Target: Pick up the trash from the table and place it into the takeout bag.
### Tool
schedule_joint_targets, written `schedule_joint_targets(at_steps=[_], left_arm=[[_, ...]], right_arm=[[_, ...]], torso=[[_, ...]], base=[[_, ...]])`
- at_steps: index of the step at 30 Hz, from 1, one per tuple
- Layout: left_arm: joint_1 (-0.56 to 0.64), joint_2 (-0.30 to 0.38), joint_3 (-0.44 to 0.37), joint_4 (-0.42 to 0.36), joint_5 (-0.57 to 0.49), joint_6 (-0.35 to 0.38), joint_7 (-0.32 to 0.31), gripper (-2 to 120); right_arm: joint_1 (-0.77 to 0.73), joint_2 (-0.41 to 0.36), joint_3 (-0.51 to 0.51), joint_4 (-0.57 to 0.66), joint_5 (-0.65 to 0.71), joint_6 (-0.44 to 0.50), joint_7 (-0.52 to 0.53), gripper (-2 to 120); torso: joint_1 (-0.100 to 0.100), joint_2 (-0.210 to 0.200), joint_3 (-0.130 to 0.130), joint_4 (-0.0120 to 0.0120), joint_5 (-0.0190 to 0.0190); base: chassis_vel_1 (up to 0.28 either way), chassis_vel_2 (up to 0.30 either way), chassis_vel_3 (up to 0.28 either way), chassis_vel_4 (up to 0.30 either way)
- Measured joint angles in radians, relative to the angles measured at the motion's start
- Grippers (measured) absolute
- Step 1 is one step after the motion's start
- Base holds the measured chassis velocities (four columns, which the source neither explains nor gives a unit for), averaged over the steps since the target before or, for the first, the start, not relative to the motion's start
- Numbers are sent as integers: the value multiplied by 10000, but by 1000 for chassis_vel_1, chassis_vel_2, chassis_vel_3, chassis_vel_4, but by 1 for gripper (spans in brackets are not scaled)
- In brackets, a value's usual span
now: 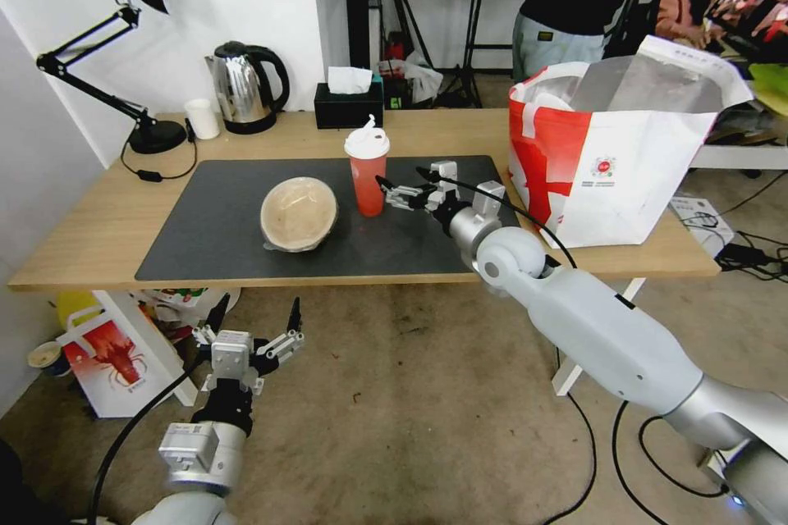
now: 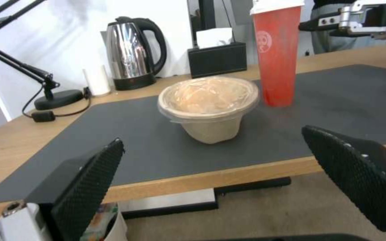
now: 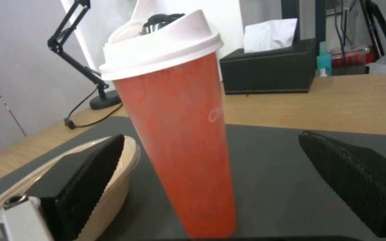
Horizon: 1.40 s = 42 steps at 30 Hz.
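Light-wood table (image 1: pixel 98 238) with its dark mat still carries 2 pieces of trash: the red cup (image 1: pixel 367 172) upright mid-mat and the beige bowl (image 1: pixel 299 213) just left of it. Right gripper (image 1: pixel 384 190), fingers spread, sits just right of the cup, not yet closed. Takeout bag (image 1: pixel 607 172) waits far right. Left gripper (image 1: pixel 254 320) hangs spread below the near edge.

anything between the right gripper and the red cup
Nothing: in the head view, the open right gripper's fingertips already reach the cup.
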Motion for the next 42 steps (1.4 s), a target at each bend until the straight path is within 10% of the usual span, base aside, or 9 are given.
schedule_joint_targets(at_steps=[42], left_arm=[[0, 0, 0, 0, 0, 0, 0, 100]], right_arm=[[614, 732, -400, -1395, -76, 62, -246, 100]], torso=[[-1, 0, 0, -1, 0]], base=[[0, 0, 0, 0]])
